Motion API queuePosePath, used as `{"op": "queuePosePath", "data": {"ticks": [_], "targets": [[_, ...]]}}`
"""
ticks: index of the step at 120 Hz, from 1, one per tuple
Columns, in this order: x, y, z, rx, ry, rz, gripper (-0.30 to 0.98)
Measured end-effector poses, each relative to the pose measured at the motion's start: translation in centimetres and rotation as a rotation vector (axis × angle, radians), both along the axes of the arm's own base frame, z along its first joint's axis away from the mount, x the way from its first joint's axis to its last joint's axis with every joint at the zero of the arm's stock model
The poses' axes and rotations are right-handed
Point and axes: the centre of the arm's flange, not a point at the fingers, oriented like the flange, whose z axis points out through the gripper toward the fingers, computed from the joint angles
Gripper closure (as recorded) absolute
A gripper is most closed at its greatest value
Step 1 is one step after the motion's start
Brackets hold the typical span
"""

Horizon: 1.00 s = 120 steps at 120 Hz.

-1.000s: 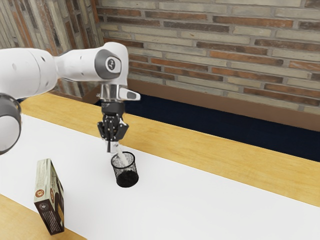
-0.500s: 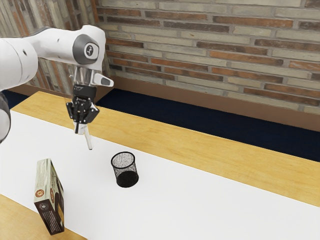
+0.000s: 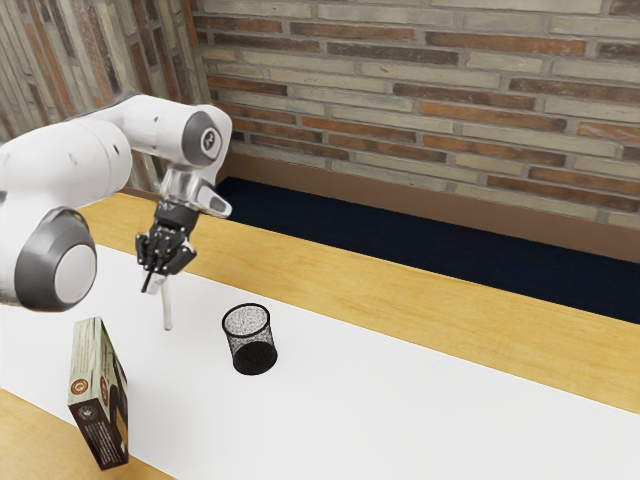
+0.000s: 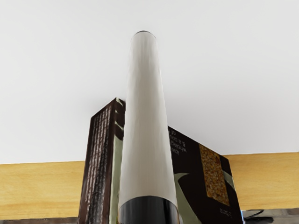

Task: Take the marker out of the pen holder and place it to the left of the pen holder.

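White marker (image 3: 167, 310), out of the black mesh pen holder (image 3: 250, 348): a second ago its lower end was inside the rim; half a second ago it hung free, off toward the exterior view's left. Now its lower end is closer to the white tabletop (image 3: 340, 410), on that same side of the holder and well apart from it. Whether the tip touches the surface, I cannot tell.

Gripper (image 3: 157, 281): closed on the marker's upper part, judging by how the marker hangs from it and has travelled with it. Hand is more tilted than half a second ago; marker stands nearer upright. Wrist view agrees, the pale barrel running out from under my hand.

Pen holder upright, unmoved and empty. Carton (image 3: 98, 395) also unmoved, on the holder's exterior-view-left side and nearer that camera.

Meaning for the task: removal done, placing under way. Whose left is meant the sentence leaves open; this spot suits the exterior view's left. Next, I judge: ease down to contact, lay the marker over if it should lie flat, then let go. Risks: released this upright, it would likely topple, and may roll toward the carton or back to the holder.
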Motion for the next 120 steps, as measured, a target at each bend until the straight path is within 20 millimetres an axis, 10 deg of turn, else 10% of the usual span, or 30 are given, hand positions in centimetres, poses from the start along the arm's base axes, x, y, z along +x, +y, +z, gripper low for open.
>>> {"op": "queuePosePath", "data": {"ticks": [45, 68, 96, 120], "targets": [[-2.0, 1.8, -6.0, -0.076, 0.246, 0.040, 0.75], [-1.7, 1.9, -5.5, -0.116, 0.212, 0.039, 0.35], [2.7, -3.1, 13.6, -0.119, -0.462, -0.115, 0.12], [-4.2, -10.5, 24.7, -0.170, -0.778, -0.255, 0.05]]}}
